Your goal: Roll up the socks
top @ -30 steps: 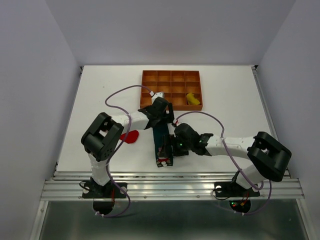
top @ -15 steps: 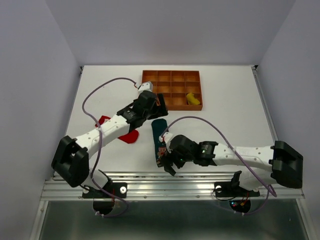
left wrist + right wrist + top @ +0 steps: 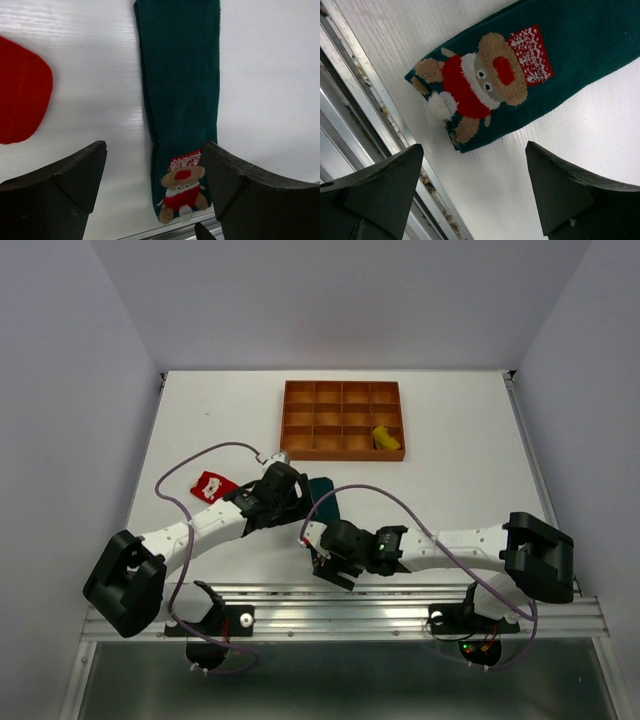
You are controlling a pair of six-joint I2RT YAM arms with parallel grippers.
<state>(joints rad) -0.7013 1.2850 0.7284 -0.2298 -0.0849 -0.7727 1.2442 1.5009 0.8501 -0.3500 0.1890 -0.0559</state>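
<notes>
The dark teal sock (image 3: 180, 85) lies flat and stretched out on the white table, its end with a bear patch (image 3: 182, 192) at the front edge. My left gripper (image 3: 155, 150) hovers open above it, one finger on each side, holding nothing. My right gripper (image 3: 474, 150) is open and empty just beside the patch end (image 3: 485, 80). From the top view, both grippers (image 3: 300, 505) (image 3: 322, 558) cover most of the teal sock (image 3: 323, 488). The red sock (image 3: 210, 485) lies to the left, partly under the left arm; it also shows in the left wrist view (image 3: 22, 95). The yellow sock (image 3: 385, 438) sits rolled in the tray.
The orange-brown gridded tray (image 3: 342, 420) stands at the back middle of the table. The metal rail of the table's front edge (image 3: 350, 100) runs right beside the teal sock's end and my right gripper.
My left arm has swung back from the tray towards the front, and its gripper now sits over the teal sock's middle. My right gripper has turned at the sock's near end.
</notes>
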